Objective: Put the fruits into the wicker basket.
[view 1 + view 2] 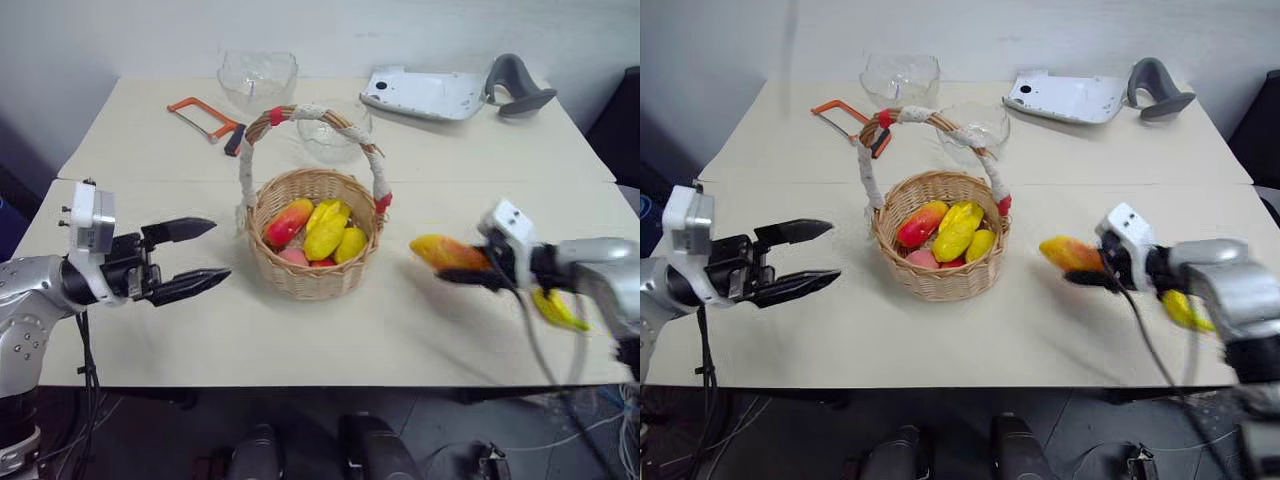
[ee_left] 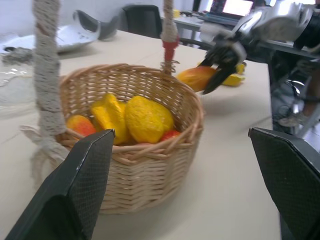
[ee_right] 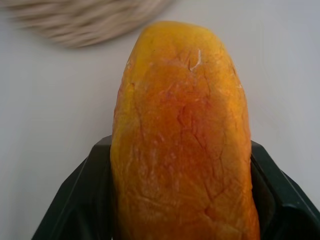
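Observation:
The wicker basket [image 1: 310, 283] stands mid-table, holding several fruits [image 1: 327, 232]: yellow ones and red-orange ones. To its right my right gripper [image 1: 466, 263] is shut on an orange-yellow mango [image 1: 443, 251], which hangs well above the table and points toward the basket. In the right wrist view the mango [image 3: 182, 140] sits between both fingers [image 3: 80, 200]. A yellow banana [image 1: 556, 309] lies on the table by the right arm. On the basket's left, my left gripper [image 1: 220, 249] is open and holds nothing.
Two clear glass bowls [image 1: 258, 78] [image 1: 335, 135] stand behind the basket. An orange hacksaw [image 1: 205, 118] lies at the back left. A white device with a grey handle [image 1: 425, 93] lies at the back right. The table's front edge runs well below both grippers.

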{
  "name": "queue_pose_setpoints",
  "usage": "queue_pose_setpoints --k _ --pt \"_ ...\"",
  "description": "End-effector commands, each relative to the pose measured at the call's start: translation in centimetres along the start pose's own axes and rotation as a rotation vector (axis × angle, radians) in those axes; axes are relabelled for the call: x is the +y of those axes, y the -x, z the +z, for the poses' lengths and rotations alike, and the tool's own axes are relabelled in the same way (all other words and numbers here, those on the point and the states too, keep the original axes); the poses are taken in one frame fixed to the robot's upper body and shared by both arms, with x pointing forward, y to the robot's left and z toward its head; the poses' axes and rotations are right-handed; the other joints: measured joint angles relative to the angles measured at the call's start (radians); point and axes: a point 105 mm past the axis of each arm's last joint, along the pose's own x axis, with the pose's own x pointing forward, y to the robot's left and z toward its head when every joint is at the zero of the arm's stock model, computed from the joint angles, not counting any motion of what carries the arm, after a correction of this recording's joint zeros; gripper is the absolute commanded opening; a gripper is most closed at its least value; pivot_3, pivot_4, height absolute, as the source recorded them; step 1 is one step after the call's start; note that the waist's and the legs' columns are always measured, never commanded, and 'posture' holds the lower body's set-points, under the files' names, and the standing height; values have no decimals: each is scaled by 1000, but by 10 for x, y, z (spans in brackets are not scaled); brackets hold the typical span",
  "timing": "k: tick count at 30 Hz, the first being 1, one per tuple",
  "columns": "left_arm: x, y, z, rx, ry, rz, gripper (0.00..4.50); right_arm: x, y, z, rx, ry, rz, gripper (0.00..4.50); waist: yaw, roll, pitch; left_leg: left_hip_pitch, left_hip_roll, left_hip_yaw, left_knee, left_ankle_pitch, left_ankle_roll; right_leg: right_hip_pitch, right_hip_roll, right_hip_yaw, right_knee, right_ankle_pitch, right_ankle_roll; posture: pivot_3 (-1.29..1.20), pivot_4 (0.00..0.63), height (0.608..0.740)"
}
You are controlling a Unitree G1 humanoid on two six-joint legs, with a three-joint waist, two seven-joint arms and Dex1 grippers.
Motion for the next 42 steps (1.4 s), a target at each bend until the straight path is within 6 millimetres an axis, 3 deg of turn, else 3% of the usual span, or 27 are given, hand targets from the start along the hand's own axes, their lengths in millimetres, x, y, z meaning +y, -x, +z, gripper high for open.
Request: queue_pose_setpoints --k 1,5,8,12,14,15,17,19,21,25,28,32,34,36,37,40,42 --pt "-2 1 6 -28 57 -14 4500 53 -14 44 -118 79 243 2499 -22 -4 0 2 0 -2 0 0 0 1 2 3 0 1 -2 0 150 740" --pt "0 3 -2 0 42 12 4500 51 -54 104 -347 55 176 2499 -49 -9 2 12 0 -3 0 -1 1 7 6 11 0 8 -5 0 150 740" --pt "5 6 -7 2 22 61 4500 50 -90 125 -387 11 119 2499 -49 -9 2 16 1 -3 -1 1 -1 9 7 12 0 7 -7 0 150 740" --pt "8 10 -18 -41 29 128 4500 20 -121 149 -456 -27 -162 2499 -41 -10 0 9 2 -3 -1 3 -6 3 8 12 0 6 -8 0 150 740" --pt "6 12 -24 -48 43 144 4500 14 -127 155 -473 -12 -228 2499 -42 -11 0 -3 2 -2 3 3 -5 -9 7 13 2 7 -6 0 150 740" --pt "4 11 -27 -51 49 146 4500 14 -128 158 -484 -18 -236 3225 -43 -12 0 -6 0 -1 4 2 -4 -14 4 13 6 9 -3 0 150 740" --pt "2 10 -28 -61 54 147 4500 16 -125 163 -521 -2 -237 3796 -43 -12 0 -12 -1 -1 6 2 -3 -21 2 12 11 9 -2 0 150 740" --pt "0 10 -25 -77 53 146 4500 42 -116 165 -553 96 -80 4406 -44 -11 0 -15 -1 -2 7 2 -3 -23 2 11 11 9 -2 0 150 740" --pt "0 10 -18 -116 69 138 4500 68 -100 160 -585 179 75 4463 -42 -11 0 -16 -1 -2 8 2 -2 -22 2 10 11 9 -2 0 150 740" --pt "1 1 -11 -135 65 115 4500 67 -79 134 -569 195 79 4463 -39 -12 -1 -16 -2 -4 11 1 2 -20 2 10 10 9 -2 0 150 740" --pt "-5 -18 -11 -96 22 36 4500 63 -60 98 -516 168 29 4463 -25 -12 -1 -16 -5 -4 11 2 7 -19 0 10 9 9 -2 0 150 740" --pt "-17 -43 -10 -43 -70 -105 4500 53 -14 54 -602 88 -202 4463 -5 -12 -1 -16 -6 -4 12 1 9 -17 0 11 8 9 -2 0 150 740" --pt "-18 -54 -9 -68 -129 -128 4500 37 24 21 -650 16 -450 4463 6 -12 -1 -16 -6 -3 12 2 8 -17 1 12 7 9 -2 0 150 740" --pt "-15 -63 -6 -117 -189 -98 4500 38 49 -14 -579 20 -613 4463 12 -10 -2 -13 -7 -3 12 3 4 -14 2 12 5 10 -1 0 150 740" --pt "-19 -71 -8 -119 -215 -120 4500 40 64 -41 -526 -11 -732 4463 13 -10 -2 -12 -10 -3 12 3 4 -12 2 12 4 10 0 0 150 740" --pt "-25 -87 -13 -120 -319 -136 4500 57 96 -102 -400 -108 -963 4463 12 -10 -2 2 -10 -3 4 0 9 4 5 13 -5 10 0 0 150 740" --pt "-21 -91 -9 -156 -306 -111 4500 73 104 -123 -340 -145 -1012 4463 7 -9 -2 14 -11 -2 -1 -1 9 14 5 14 -9 10 1 0 150 740"
